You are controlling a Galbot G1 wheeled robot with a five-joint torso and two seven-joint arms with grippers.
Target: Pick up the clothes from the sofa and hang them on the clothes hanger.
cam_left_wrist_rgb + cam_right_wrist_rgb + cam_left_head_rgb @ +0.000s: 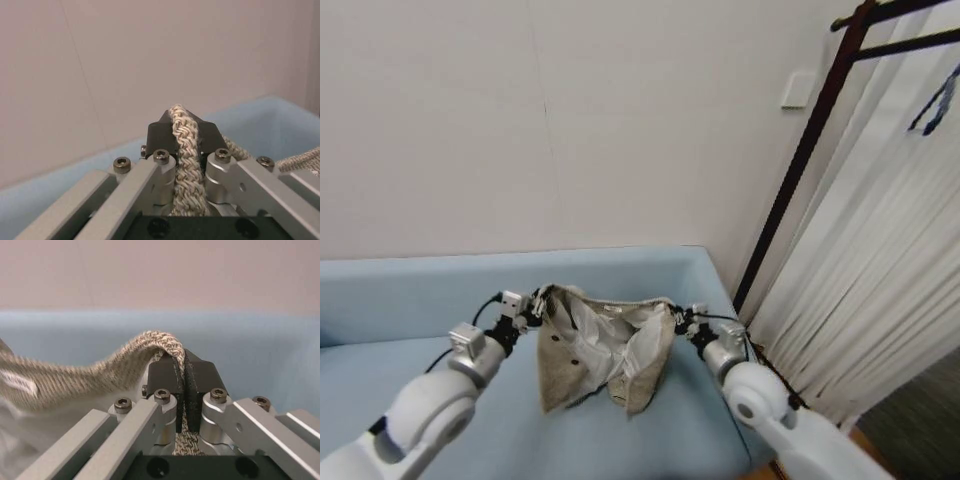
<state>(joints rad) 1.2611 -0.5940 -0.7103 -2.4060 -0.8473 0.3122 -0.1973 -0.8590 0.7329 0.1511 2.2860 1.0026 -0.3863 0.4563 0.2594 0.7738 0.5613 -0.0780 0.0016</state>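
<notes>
Left hand (533,305) and right hand (680,320) pinch jacket (600,350).

Open air above sofa (420,290); hanger pole (790,180), curtain (880,250) crowd right.

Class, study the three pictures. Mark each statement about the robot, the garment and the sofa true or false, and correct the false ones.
1. The left pincer and the right pincer are each shut on the garment. True.
2. The garment hangs on the clothes rack. False: it is held between the two pincers over the sofa; the rack stands apart, to the robot's right.
3. The sofa is light blue. True.
4. The garment is plain black. False: it is beige woven cloth with a pale lining.
5. A white curtain hangs beside the rack. True.
</notes>
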